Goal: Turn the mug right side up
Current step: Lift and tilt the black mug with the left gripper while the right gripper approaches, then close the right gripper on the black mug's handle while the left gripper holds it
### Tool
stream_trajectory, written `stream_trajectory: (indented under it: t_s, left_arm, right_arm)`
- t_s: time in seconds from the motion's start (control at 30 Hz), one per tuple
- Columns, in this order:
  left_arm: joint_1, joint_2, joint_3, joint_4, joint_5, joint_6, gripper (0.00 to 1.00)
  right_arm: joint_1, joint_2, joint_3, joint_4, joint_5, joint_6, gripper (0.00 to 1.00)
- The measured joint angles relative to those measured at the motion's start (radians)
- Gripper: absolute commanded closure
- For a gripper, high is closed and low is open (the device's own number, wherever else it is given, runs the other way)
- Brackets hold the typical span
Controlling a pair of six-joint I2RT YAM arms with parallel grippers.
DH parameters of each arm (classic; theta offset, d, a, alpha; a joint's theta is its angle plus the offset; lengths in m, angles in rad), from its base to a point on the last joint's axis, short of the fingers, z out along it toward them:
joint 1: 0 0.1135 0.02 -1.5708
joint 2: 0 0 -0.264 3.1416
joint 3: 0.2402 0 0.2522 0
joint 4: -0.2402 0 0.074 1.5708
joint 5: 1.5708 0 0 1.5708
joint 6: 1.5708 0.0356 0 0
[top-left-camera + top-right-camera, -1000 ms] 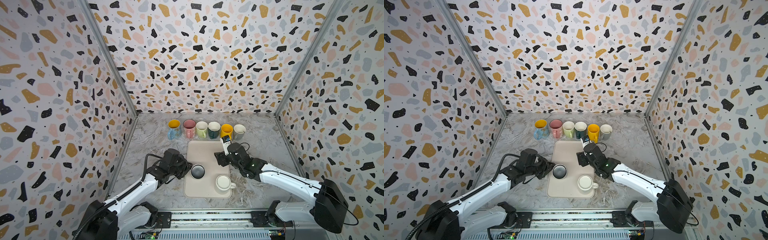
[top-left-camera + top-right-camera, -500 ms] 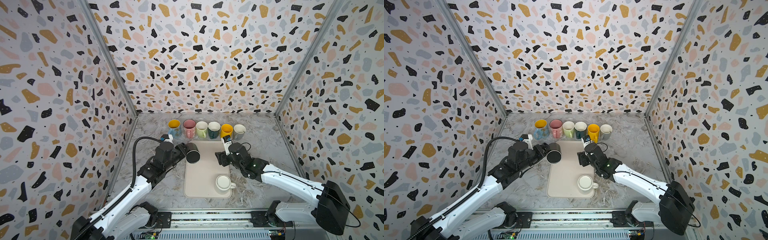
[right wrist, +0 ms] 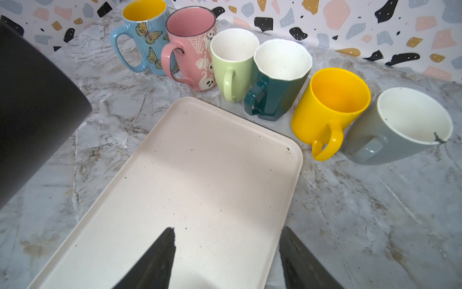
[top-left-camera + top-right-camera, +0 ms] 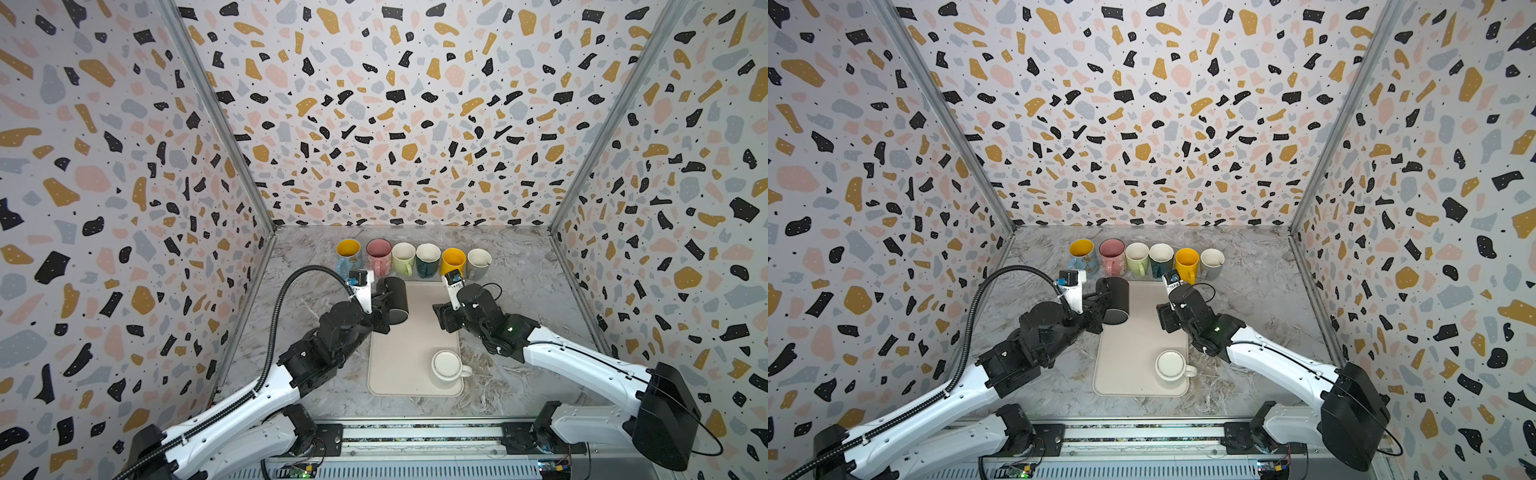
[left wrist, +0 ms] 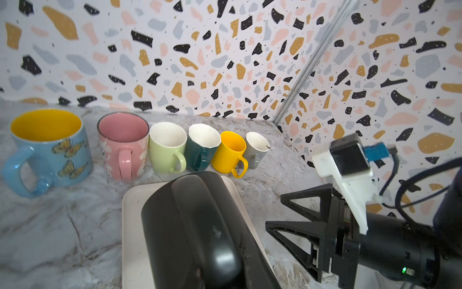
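A grey marbled tabletop (image 4: pixel 519 266) is enclosed on three sides by terrazzo-patterned walls (image 4: pixel 395 124). The black mug (image 4: pixel 394 297), plain and glossy, is held tilted on its side above the far left corner of the cream tray (image 4: pixel 411 345), clamped in the left gripper (image 4: pixel 384 307). The right gripper (image 3: pixel 225 240) is held at the tray's right edge, fingers apart. A white mug (image 4: pixel 446 365) is seen upside down on the tray's near right. Six upright mugs (image 4: pixel 428 258), all empty, are lined along the far side.
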Motion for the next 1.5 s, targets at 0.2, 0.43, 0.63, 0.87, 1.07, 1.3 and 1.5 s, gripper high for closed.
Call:
stream_trajectory:
  t_s: [0.2, 0.43, 0.63, 0.87, 1.07, 1.3, 1.5]
  left_arm:
    - [-0.095, 0.061, 0.0, 0.042, -0.182, 0.218, 1.0]
    - [-0.182, 0.146, -0.005, 0.16, -0.43, 0.442, 1.0]
    - [-0.238, 0.177, -0.072, 0.399, -0.61, 0.622, 1.0]
    - [-0.269, 0.278, -0.142, 0.719, -0.753, 0.847, 1.0]
    - [-0.288, 0.411, -0.164, 1.024, -0.83, 1.056, 1.0]
    - [-0.296, 0.523, -0.177, 1.321, -0.858, 1.271, 1.0]
    - [-0.303, 0.587, -0.191, 1.382, -0.851, 1.397, 1.0]
  right_arm:
    - [0.0, -0.008, 0.06, -0.02, 0.0, -0.053, 0.33]
    - [-0.018, 0.0, 0.139, -0.066, -0.032, -0.113, 0.34]
    - [-0.052, 0.059, 0.219, -0.103, -0.091, -0.15, 0.36]
    - [-0.123, 0.112, 0.293, -0.141, -0.186, -0.176, 0.36]
    - [-0.196, 0.154, 0.406, -0.174, -0.326, -0.203, 0.35]
    - [-0.272, 0.291, 0.623, -0.28, -0.586, -0.28, 0.32]
    - [-0.283, 0.406, 0.762, -0.399, -0.739, -0.358, 0.31]
